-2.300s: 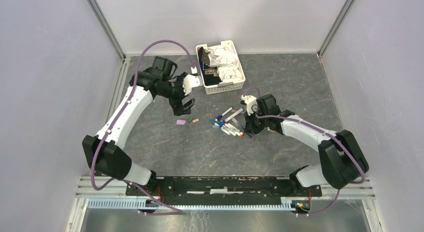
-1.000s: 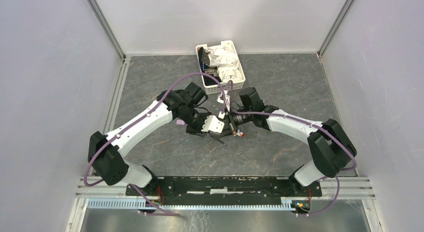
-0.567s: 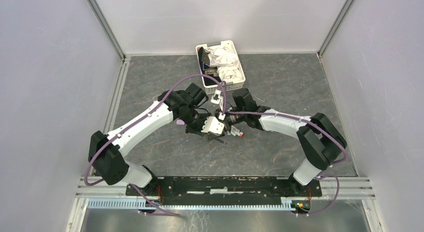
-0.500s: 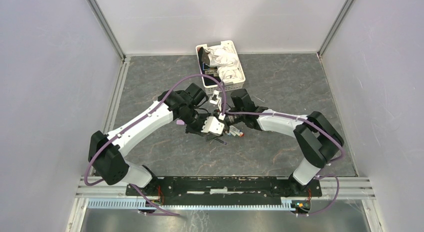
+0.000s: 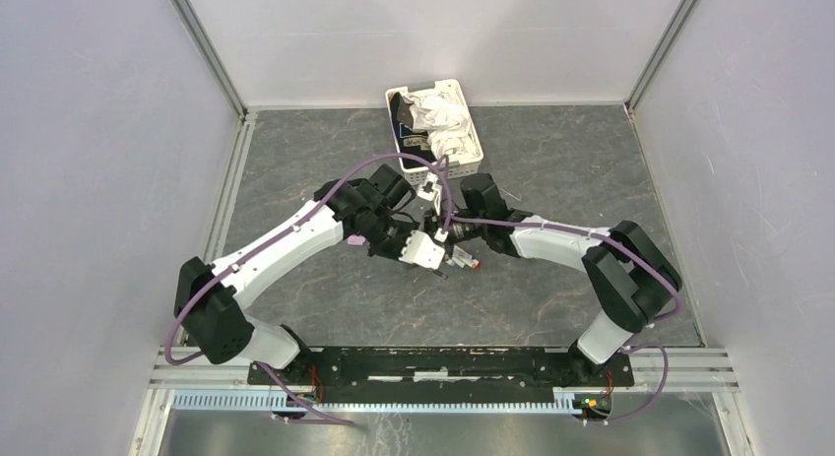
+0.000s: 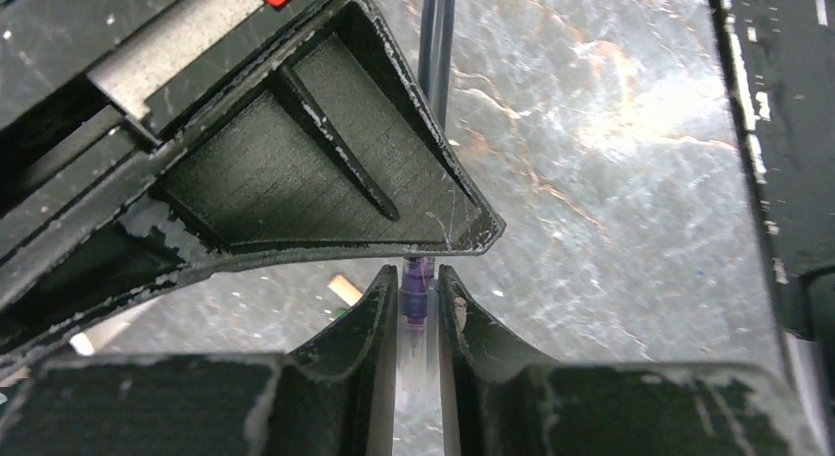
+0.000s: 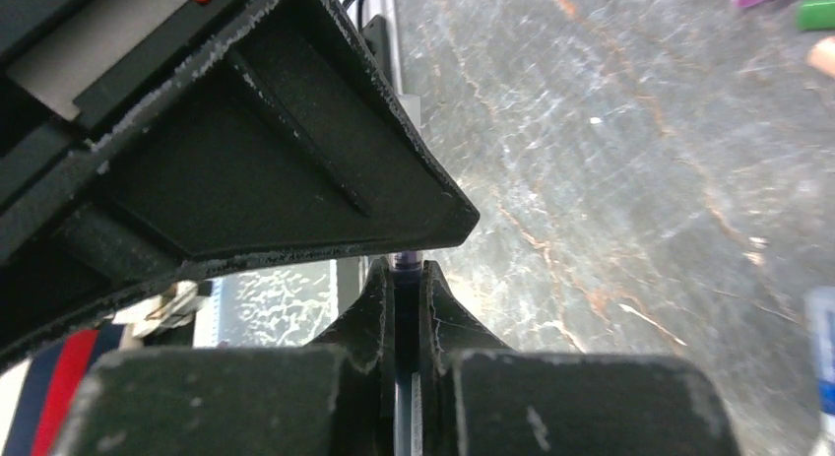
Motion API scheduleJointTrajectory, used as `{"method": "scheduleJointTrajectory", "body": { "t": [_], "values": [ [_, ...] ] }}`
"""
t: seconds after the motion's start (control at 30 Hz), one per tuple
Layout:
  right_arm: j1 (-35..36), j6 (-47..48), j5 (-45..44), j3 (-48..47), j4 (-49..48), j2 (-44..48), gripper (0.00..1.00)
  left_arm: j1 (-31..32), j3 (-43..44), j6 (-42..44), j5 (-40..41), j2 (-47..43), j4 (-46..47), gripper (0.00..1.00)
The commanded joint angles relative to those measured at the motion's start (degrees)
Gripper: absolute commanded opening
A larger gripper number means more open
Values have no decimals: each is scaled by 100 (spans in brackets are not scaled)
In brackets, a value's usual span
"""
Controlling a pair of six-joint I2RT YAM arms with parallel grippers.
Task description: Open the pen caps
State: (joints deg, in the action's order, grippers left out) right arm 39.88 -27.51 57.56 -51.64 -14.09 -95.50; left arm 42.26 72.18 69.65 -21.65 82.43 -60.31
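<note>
Because both grippers clamp the same purple pen (image 6: 415, 372) from opposite sides, the main danger is in the pull itself. The left gripper (image 6: 416, 282) is closed on the clear cap, just below the purple collar. The right gripper (image 7: 406, 271) is closed on a thin dark part of the same pen, and its fingertips stand almost touching those of the left one. The pen seems to be held above the table (image 5: 551, 151), near the middle. It is between the heap of the other pens (image 5: 465, 261) and the loose pen caps (image 7: 815, 13), which lie toward the left arm's side.

I judge that the step in hand is to pull the cap away from the barrel. Several things can fail here. The barrel is smooth and thin, so it can slip through the right fingers if the cap sits tight, and then nothing separates. I cannot tell if the left gripper holds only the cap or also a piece of the barrel; in the second case the pull gives no result. If the two arms do not pull along the axis of the pen, the barrel can bend or twist out of one grip. The fingertips are also so close that they can rub on each other. If the cap comes off suddenly, the pen can drop into the heap.
</note>
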Motion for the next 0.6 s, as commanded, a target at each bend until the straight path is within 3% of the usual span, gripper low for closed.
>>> {"method": "scheduleJointTrajectory", "body": {
  "t": [0.0, 0.23, 0.43, 0.57],
  "values": [
    [-316, 506, 54, 536, 793, 487, 0, -488, 82, 667, 1464, -232, 61, 2],
    [-520, 799, -59, 927, 1167, 922, 0, -1145, 146, 1141, 1748, -238, 270, 2],
    [-942, 1155, -384, 663, 1866, 1234, 0, -1145, -20, 634, 748, -232, 372, 2],
    [-1792, 1513, -1911, 506, 2766, 1726, 0, -1145, -370, -95, -37, 70, 757, 3]
  ]
}}
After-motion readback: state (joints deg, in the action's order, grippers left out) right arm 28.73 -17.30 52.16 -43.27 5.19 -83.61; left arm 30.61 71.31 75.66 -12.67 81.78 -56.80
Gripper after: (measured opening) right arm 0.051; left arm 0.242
